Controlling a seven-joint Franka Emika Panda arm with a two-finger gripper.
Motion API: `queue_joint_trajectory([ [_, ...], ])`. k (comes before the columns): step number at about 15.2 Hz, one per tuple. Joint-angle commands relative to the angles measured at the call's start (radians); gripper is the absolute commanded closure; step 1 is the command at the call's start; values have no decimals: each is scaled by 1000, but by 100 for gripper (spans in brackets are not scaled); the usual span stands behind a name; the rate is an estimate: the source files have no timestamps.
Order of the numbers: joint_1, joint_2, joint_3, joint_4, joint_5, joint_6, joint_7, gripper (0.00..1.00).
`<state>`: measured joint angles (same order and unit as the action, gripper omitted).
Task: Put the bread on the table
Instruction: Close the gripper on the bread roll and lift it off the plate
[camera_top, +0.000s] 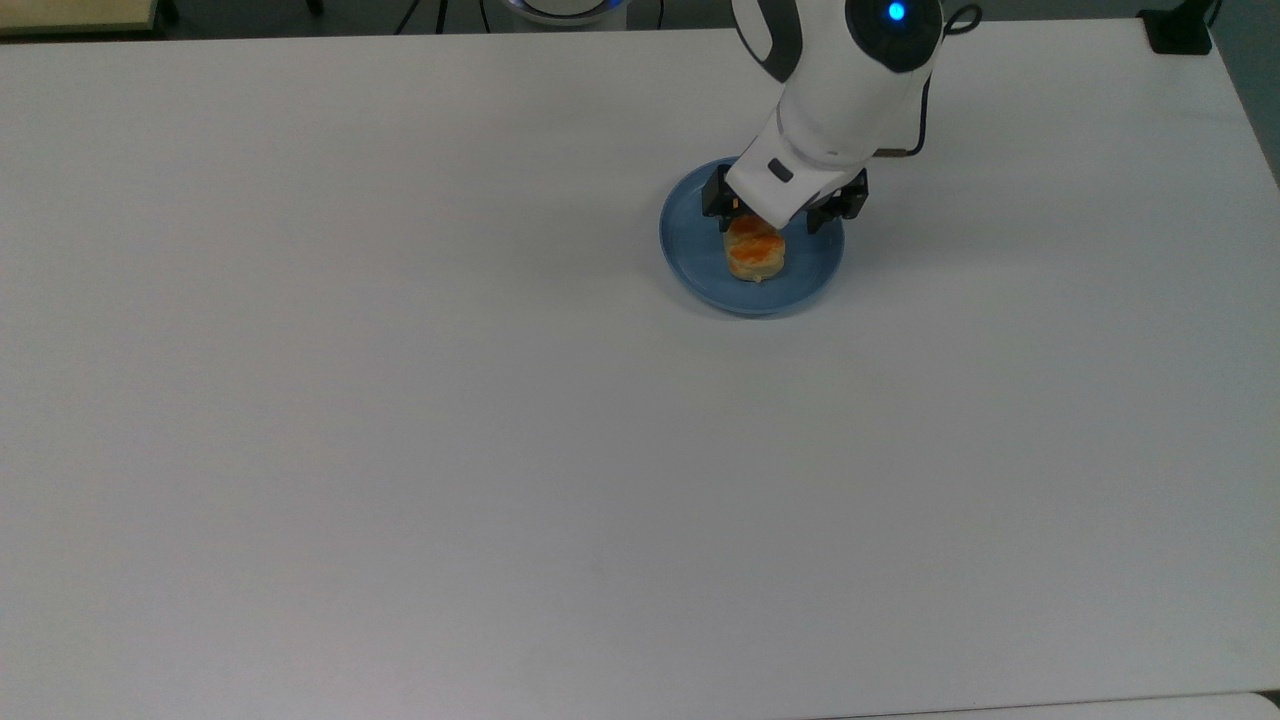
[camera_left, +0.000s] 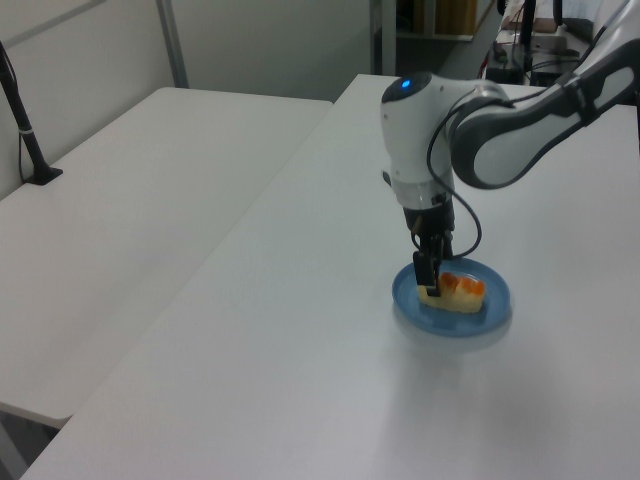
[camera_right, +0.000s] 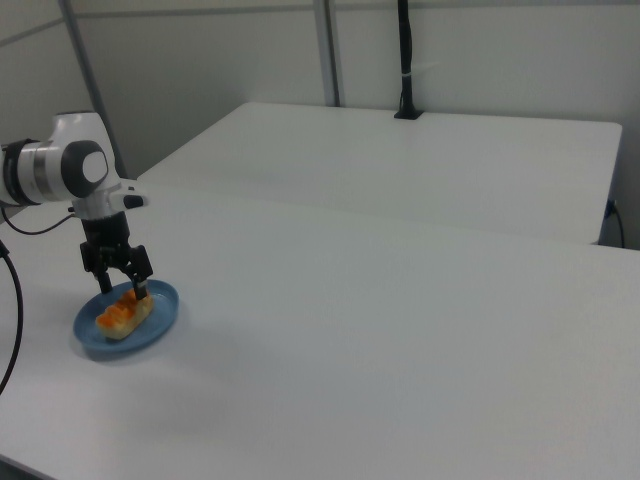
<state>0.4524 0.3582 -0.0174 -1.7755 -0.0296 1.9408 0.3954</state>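
The bread (camera_top: 756, 256) lies on a round blue plate (camera_top: 690, 262) at the back right of the white table (camera_top: 400, 450) in the top view. My gripper (camera_top: 777, 206) hangs low over the plate, and the white hand covers the far part of the bread. It is open, its two black fingers (camera_right: 140, 286) standing on either side of the bread (camera_right: 120, 315), one end of which pokes out between them. In the left view the gripper (camera_left: 430, 280) reaches down to the bread (camera_left: 462, 291) on the plate (camera_left: 470, 326).
A second white table (camera_left: 150, 200) adjoins this one, with a black post (camera_left: 25, 130) clamped to it. A black clamp (camera_top: 1180, 30) sits at the top view's upper right corner. A black cable (camera_right: 12, 330) hangs near the plate in the right view.
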Motion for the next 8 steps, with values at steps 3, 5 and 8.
queue_joint_trajectory([
  [3,8,4,-10,-35,-42,21,16,4],
  [5,15,5,-10,-53,-44,42,19,9],
  [8,17,5,3,-76,-44,75,20,24],
])
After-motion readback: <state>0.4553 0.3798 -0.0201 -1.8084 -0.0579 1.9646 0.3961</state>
